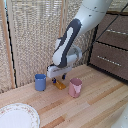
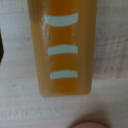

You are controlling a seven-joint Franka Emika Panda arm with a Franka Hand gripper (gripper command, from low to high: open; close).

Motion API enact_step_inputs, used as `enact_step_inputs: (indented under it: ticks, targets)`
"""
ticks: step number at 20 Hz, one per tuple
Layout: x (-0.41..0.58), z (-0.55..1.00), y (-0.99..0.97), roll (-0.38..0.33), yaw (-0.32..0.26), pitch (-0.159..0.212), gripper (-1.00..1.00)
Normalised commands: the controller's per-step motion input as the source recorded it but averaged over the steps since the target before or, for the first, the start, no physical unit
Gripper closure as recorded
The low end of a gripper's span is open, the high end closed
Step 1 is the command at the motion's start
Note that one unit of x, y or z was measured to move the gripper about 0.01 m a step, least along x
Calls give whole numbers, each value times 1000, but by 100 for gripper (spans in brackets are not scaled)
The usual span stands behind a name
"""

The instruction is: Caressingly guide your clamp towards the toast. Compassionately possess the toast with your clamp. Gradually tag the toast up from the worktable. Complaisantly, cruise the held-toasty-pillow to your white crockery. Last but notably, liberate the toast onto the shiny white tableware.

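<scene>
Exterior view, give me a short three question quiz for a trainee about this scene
1. True or false: the toast already lies on the white plate.
2. Which cup is on the exterior view's right of the toast? A) blue cup B) pink cup
3. Fill in: the end effector is directly over the ____.

Key:
1. False; it rests on the wooden worktable.
2. B.
3. Toast.
</scene>
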Motion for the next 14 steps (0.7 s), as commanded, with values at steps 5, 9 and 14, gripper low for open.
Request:
enact_step_inputs:
  ticks: [5, 9, 14]
  targets:
    - [121, -204, -53, -16, 0, 67, 100]
    - [47, -21, -41, 0, 0, 58, 100]
    - [9, 15, -6, 0, -1, 31, 100]
